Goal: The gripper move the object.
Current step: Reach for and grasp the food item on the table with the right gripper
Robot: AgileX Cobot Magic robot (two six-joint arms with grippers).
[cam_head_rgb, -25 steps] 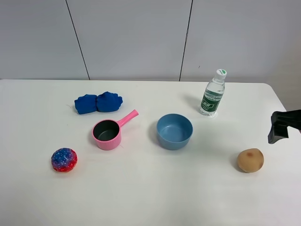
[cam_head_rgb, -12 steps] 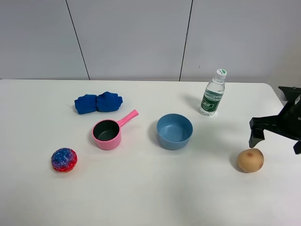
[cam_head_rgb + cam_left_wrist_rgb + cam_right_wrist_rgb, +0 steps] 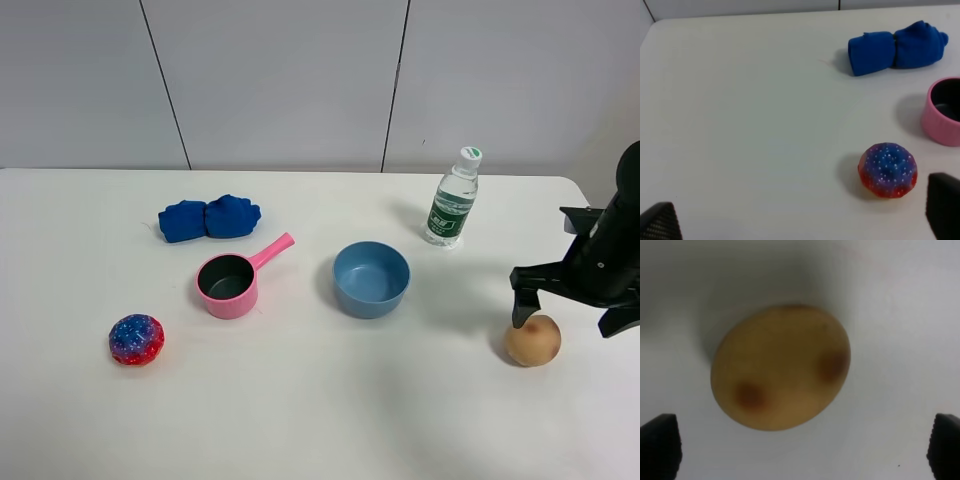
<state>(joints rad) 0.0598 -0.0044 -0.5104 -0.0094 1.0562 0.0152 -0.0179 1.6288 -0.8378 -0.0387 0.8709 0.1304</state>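
Note:
The object, a tan-orange peach-like ball (image 3: 533,342) with reddish spots, lies on the white table at the right. My right gripper (image 3: 565,322) hangs just above it, open, with one black finger (image 3: 520,305) by the ball's left top and the other to its right. In the right wrist view the ball (image 3: 780,367) fills the middle, between and ahead of the two spread fingertips (image 3: 660,445), untouched. My left gripper (image 3: 800,215) is open and empty, high over the table's left part; it does not show in the exterior view.
A red-and-blue speckled ball (image 3: 136,339) lies front left, also in the left wrist view (image 3: 887,170). A pink saucepan (image 3: 230,283), a blue bowl (image 3: 371,279), a blue cloth (image 3: 208,218) and a water bottle (image 3: 452,199) stand across the middle and back.
My right arm has come in from the right edge and moved left and down, so the open gripper now hangs over the peach-like ball. Nothing else has moved.

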